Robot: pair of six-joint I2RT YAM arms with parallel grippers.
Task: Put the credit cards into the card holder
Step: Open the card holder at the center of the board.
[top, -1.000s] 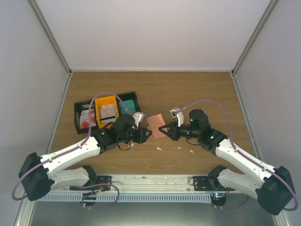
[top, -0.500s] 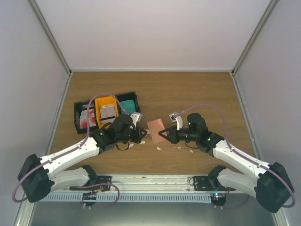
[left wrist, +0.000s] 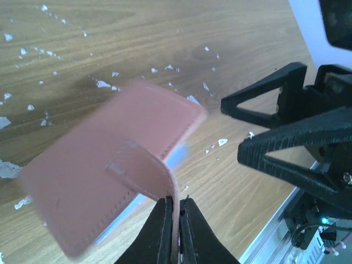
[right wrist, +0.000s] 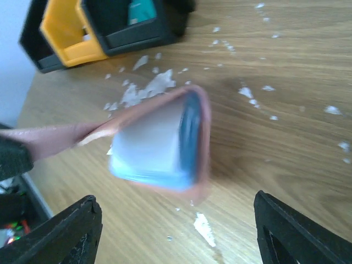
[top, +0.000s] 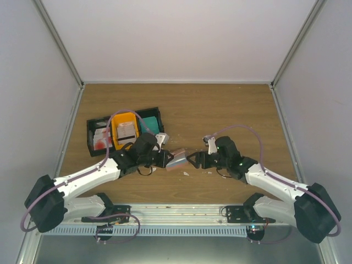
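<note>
- Right now the left gripper (left wrist: 174, 204) is clamped tight on a thin flap of the card holder (left wrist: 110, 176), with the flap's edge pinched between the two black fingers (left wrist: 159, 231).
- The card holder hangs from that flap, tilted, with its salmon outer face toward the left wrist camera; it is blurred in both wrist views.
- From the right wrist, the holder (right wrist: 159, 137) gapes partly open and shows a light-blue and whitish lining inside its pinkish cover.
- Whether its lowest corner touches the wooden table (top: 220, 110) cannot be told.
- The right gripper (top: 192, 159) is spread wide and holds nothing; its fingertips point at the holder's free edge from just beside it, not touching.
- Seen from above, the holder (top: 177, 159) sits between the two grippers, near the front middle of the table.
- The credit cards (top: 100, 138) lie in the black-and-orange tray (top: 89, 135) at the left rear, well apart from the holder: white ones with red marks in the left compartment, another in the orange bin.
- Small white paper scraps (left wrist: 104, 83) are scattered over the wood under and around the holder.
</note>
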